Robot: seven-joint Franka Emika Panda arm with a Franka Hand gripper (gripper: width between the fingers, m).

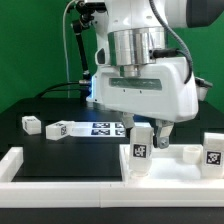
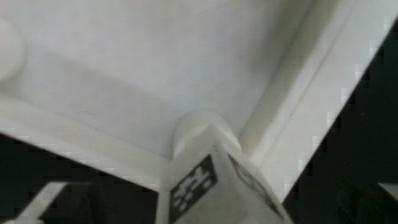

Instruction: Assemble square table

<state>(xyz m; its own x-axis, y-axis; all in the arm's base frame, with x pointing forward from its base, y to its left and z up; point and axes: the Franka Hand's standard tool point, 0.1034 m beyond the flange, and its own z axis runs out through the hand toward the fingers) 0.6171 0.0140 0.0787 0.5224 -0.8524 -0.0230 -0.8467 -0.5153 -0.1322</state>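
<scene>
One short chunky white plastic leg (image 1: 140, 147) stands upright low and right of centre, on the white square panel with the raised rim (image 1: 170, 163). Just behind it, the gripper (image 1: 152, 130) looks released. Hard, light, a bit slippery: hold its sides.

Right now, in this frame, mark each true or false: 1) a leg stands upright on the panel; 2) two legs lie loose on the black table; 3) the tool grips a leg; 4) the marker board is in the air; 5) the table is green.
1) True: a leg stands upright at the corner of the panel.
2) True: one leg and another leg lie on the table.
3) False: the tool is open, holding nothing.
4) False: the marker board lies flat on the table.
5) False: the table is black; only the backdrop is green.
</scene>
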